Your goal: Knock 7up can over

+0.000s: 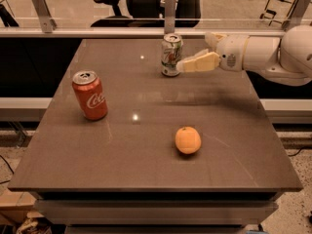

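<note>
The 7up can (171, 54), silver-white with green lettering, stands upright at the far middle of the brown table (146, 150). My gripper (191, 63) reaches in from the right on a white arm (273, 52). Its cream tip is at the can's right side, at about mid-height, in front of it with a gap still between them.
A red Coca-Cola can (90, 94) stands upright at the left of the table. An orange (188, 140) lies nearer the front, right of centre. A metal rail (122, 31) with glass runs along the table's far edge, with office chairs behind it.
</note>
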Tool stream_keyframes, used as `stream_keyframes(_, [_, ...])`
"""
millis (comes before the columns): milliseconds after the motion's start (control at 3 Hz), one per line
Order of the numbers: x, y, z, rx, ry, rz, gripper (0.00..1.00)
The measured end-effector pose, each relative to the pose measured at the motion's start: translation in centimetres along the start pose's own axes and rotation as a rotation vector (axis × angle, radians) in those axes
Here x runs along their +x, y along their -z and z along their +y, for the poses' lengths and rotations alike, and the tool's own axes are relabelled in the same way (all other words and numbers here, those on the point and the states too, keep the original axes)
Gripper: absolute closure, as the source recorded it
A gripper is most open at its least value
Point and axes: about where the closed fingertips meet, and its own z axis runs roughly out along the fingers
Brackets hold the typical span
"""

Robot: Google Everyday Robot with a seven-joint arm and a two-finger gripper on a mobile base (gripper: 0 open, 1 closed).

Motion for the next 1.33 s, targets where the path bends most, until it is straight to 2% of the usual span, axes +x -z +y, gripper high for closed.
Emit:
stream_keyframes(667, [-0.3,-2.6,-0.2,-0.040,0.034,-0.046,0.00])
stream_keyframes(1333, [-0.2,-4.6,-0.4,-0.041,0.058,-0.059,0.00])
